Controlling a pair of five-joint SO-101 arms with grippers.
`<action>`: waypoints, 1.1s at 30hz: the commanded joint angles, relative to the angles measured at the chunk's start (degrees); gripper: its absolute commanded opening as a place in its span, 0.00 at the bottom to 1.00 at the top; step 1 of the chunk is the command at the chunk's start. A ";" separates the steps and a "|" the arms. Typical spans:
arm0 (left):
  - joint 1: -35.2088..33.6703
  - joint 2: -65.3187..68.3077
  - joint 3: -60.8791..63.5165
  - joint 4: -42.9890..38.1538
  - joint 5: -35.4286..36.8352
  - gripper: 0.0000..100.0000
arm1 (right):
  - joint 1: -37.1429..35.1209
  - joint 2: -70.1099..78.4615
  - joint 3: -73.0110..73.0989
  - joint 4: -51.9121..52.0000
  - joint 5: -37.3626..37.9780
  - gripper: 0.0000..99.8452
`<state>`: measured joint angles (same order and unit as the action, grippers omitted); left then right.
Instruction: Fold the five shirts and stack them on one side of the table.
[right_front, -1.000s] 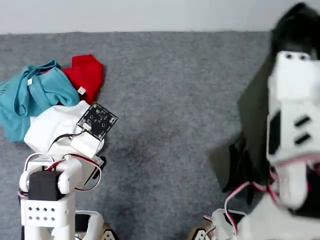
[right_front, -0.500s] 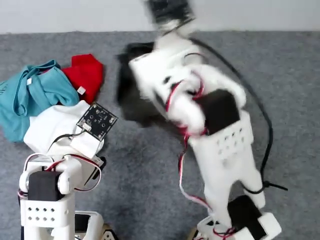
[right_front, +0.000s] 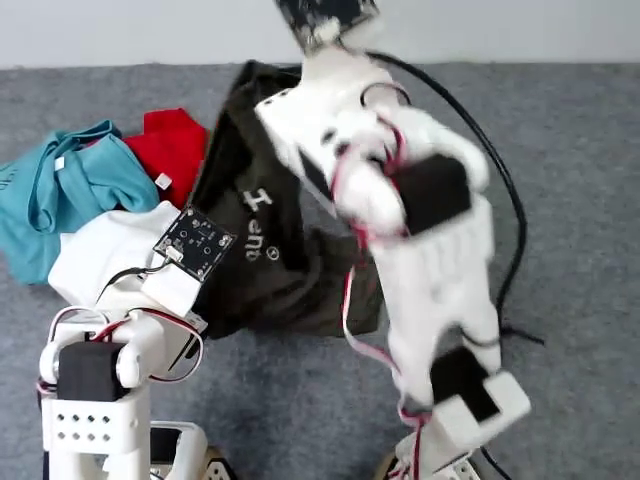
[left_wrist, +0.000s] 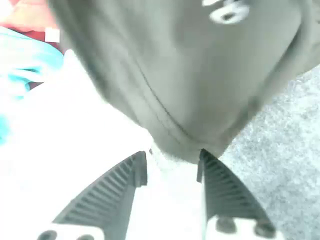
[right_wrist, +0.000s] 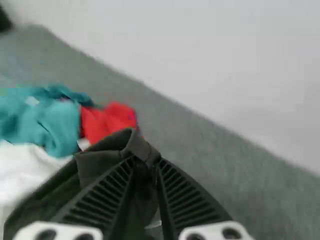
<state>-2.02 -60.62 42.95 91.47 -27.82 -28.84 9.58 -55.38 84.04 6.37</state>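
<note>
Teal shirt (right_front: 55, 190), red shirt (right_front: 175, 145), white shirt (right_front: 100, 255): lay heaped at left.
Left gripper (left_wrist: 172, 159): jaws partly apart over white shirt.
Dark shirt (right_front: 270, 250): hung mid-table, clamped in right gripper (right_wrist: 151, 164), edge overlapping white shirt.
Risk: spreading it could drag neighbours, or the thin pinch could slip.

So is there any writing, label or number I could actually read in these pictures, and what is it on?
On the dark shirt: white lettering, sideways and partly lost in folds, no whole word readable.
On the red shirt: a white tag, too small to read.
On the teal shirt: a pale tag, too small to read.
On the circuit board: markings too small to read.
</note>
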 joint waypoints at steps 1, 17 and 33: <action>0.53 -0.79 -0.22 -0.79 -0.53 0.17 | 5.05 6.46 1.76 -0.04 0.53 0.01; 0.53 -0.79 -0.13 -0.70 -0.53 0.17 | -3.65 23.43 -13.63 0.57 0.53 0.01; 0.00 -0.35 22.46 -25.05 -0.44 0.17 | 5.76 25.98 -19.16 10.86 0.97 0.50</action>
<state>-2.02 -60.62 60.97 72.66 -27.56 -24.62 36.40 -74.20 90.73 6.73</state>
